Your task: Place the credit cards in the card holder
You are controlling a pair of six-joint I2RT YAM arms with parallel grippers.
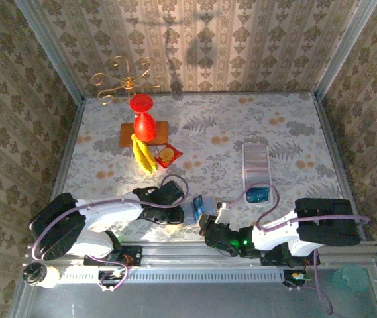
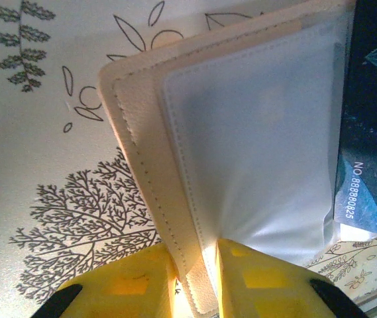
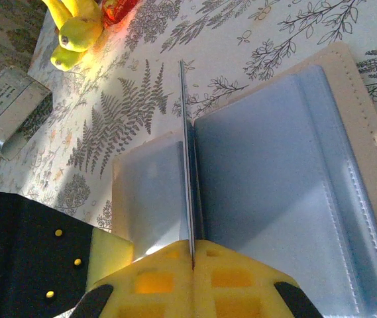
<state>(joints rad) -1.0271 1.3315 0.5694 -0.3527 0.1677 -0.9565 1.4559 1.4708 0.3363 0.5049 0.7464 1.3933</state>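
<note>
The tan card holder (image 2: 254, 132) lies open, its clear sleeves showing, near the table's front edge (image 1: 189, 213). My left gripper (image 2: 198, 255) is part open around its stitched edge. A blue credit card (image 1: 198, 203) stands on edge over the open card holder (image 3: 274, 185). It appears as a thin line in the right wrist view (image 3: 185, 132), where my right gripper (image 3: 193, 246) is shut on it. In the left wrist view the card (image 2: 370, 119) shows at the right, against the sleeve. The two grippers (image 1: 185, 212) (image 1: 207, 215) nearly meet. A second blue card (image 1: 258, 195) lies at the near end of the ribbed tray (image 1: 256, 159).
At the back left stand a red vase (image 1: 143, 122) on a wooden board (image 1: 127, 136), bananas (image 1: 143, 156), a red-and-yellow snack packet (image 1: 167, 156) and a gold wire stand (image 1: 125, 79). Patterned walls close in the table on three sides.
</note>
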